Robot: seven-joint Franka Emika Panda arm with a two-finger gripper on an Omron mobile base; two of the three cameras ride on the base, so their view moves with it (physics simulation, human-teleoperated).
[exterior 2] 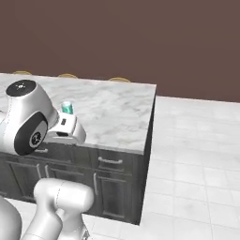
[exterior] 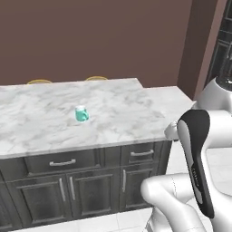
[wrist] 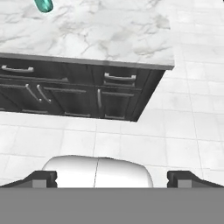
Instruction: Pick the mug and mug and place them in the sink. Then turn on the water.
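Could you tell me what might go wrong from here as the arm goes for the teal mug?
1. The teal mug stands alone well in from the marble counter's front edge, while the open gripper hangs over the floor; the reach may fall short unless the base comes nearer.
2. Approaching low, the arm could strike the counter edge or the dark drawers.

Kitchen: marble island [exterior: 113, 97], dark drawered cabinets [exterior: 86, 176] (tiled floor).

Brown wall [exterior: 90, 36] behind marble island counter [exterior: 41, 122] – dark cabinets [exterior: 68, 181] below, white tile floor [exterior 2: 197, 154].
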